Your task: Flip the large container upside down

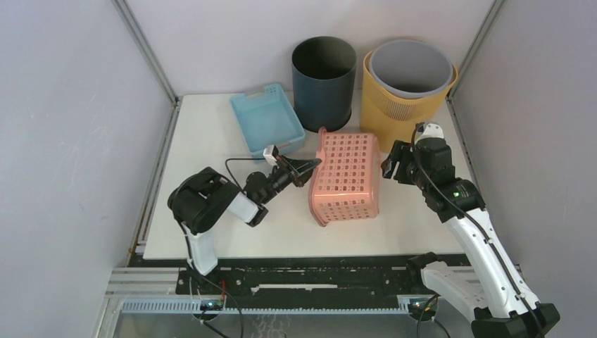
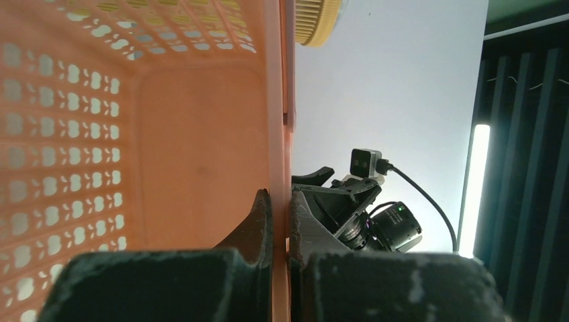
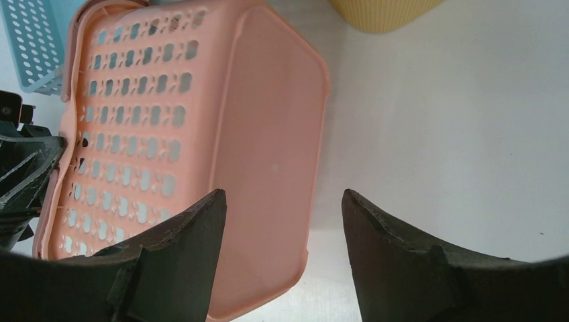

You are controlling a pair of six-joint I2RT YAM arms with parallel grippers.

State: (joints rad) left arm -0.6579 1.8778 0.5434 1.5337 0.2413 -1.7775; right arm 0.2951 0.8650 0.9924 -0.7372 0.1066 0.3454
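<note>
The left pincer is clamped on the rim of the pink perforated plastic basket — one finger inside, one outside; the basket lies on its side on the white counter, solid base toward the right pincer — which hangs just beside it, fingers apart.

A robotics lab cell: flat white tabletop boxed by plain grey panels on silver metal posts.

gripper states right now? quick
Left gripper: closed, pinching the wall of the pink basket.
Right gripper: open, holding nothing, just beside the basket.
</note>
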